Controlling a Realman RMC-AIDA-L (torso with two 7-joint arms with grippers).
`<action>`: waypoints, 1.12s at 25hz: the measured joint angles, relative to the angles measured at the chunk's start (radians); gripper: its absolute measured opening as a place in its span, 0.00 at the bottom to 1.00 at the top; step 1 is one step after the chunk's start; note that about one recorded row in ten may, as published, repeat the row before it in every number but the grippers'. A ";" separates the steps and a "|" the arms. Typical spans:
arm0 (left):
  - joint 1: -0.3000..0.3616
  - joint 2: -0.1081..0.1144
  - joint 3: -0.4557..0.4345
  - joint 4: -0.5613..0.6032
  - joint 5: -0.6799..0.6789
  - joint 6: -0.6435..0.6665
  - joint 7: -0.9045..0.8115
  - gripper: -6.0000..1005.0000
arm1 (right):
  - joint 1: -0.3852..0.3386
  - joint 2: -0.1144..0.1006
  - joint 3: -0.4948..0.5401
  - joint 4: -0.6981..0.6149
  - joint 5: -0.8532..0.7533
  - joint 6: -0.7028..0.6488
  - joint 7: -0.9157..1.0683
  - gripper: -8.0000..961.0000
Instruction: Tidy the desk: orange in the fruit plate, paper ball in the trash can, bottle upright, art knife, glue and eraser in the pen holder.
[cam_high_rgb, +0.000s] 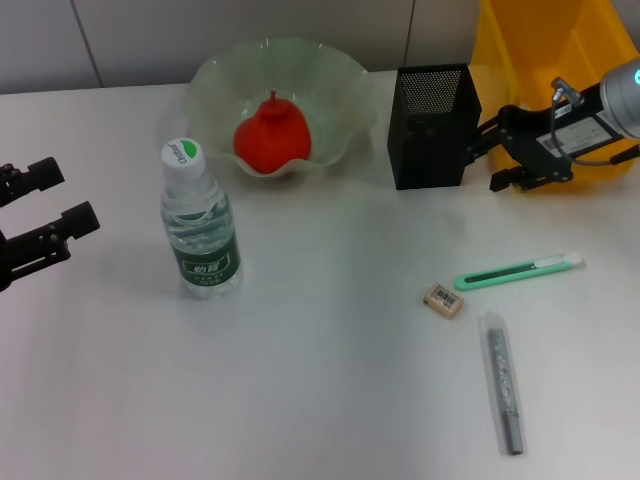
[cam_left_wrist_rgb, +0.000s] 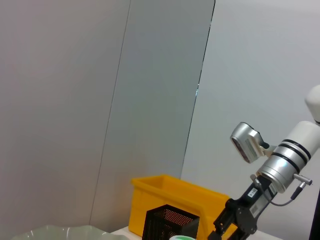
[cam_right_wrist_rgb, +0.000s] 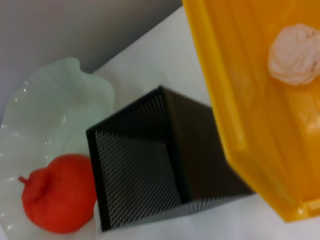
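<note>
Overhead, from the head view: the orange (cam_high_rgb: 272, 132), red-orange with a small stem, sits in the fruit plate (cam_high_rgb: 340, 75), a pale ruffled glass bowl at the far centre of the white surface (cam_high_rgb: 330, 380). The bottle (cam_high_rgb: 199, 222) stands upright with its cap on, nearer and to the left of the plate. The black mesh pen holder (cam_high_rgb: 432, 125) stands just right of the plate, and the yellow trash can (cam_high_rgb: 545, 45) sits behind and to the right of it. The art knife (cam_high_rgb: 518, 270), the eraser (cam_high_rgb: 443, 300) and the glue (cam_high_rgb: 501, 382), a grey stick, lie loose on the surface at the near right, each apart from the others. The right gripper (cam_high_rgb: 500, 150) hangs between pen holder and trash can, jaws apart and holding nothing. The left gripper (cam_high_rgb: 45, 205) is at the left edge, jaws wide and empty.

Left wrist view: mostly wall; the trash can, the pen holder and the right arm appear low in the picture.

Right wrist view: the pen holder's interior shows nothing inside. The paper ball (cam_right_wrist_rgb: 295, 54) lies in the trash can. The orange rests in the plate beside the holder.
</note>
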 joint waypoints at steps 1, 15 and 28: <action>0.000 -0.001 0.000 -0.001 0.002 -0.001 0.003 0.78 | 0.001 -0.007 0.001 0.013 0.000 0.023 0.001 0.56; 0.005 -0.003 0.001 -0.001 0.003 0.000 -0.004 0.78 | 0.019 -0.044 -0.036 0.134 0.000 0.132 0.001 0.56; 0.005 -0.005 0.008 -0.003 0.004 -0.001 0.003 0.78 | 0.044 -0.051 -0.081 0.158 0.020 0.143 -0.005 0.56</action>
